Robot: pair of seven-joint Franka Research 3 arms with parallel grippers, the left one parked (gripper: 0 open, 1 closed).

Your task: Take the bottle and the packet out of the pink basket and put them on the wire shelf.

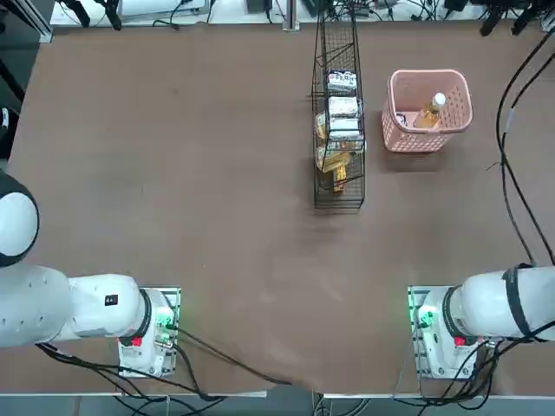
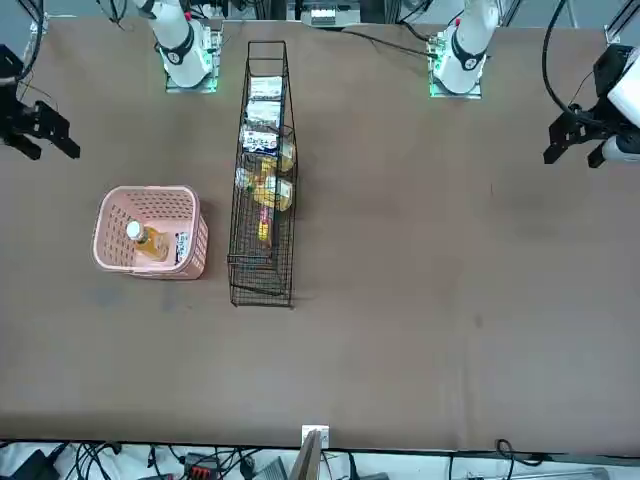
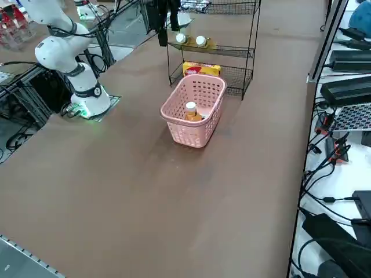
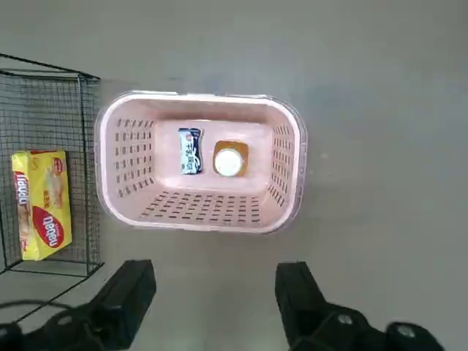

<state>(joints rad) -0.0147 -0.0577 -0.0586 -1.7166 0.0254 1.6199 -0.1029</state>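
Observation:
The pink basket stands on the table just to the robot's right of the wire shelf. Inside it the bottle, amber with a white cap, stands nearly upright. The small whitish packet with dark print stands right beside the bottle. My right gripper hangs high above the table on the robot's side of the basket, open, with nothing between its fingers.
The wire shelf holds white and yellow packets along its length; its end farthest from the robot is bare wire. Cables trail along the table's right edge. Both arm bases sit at the near edge.

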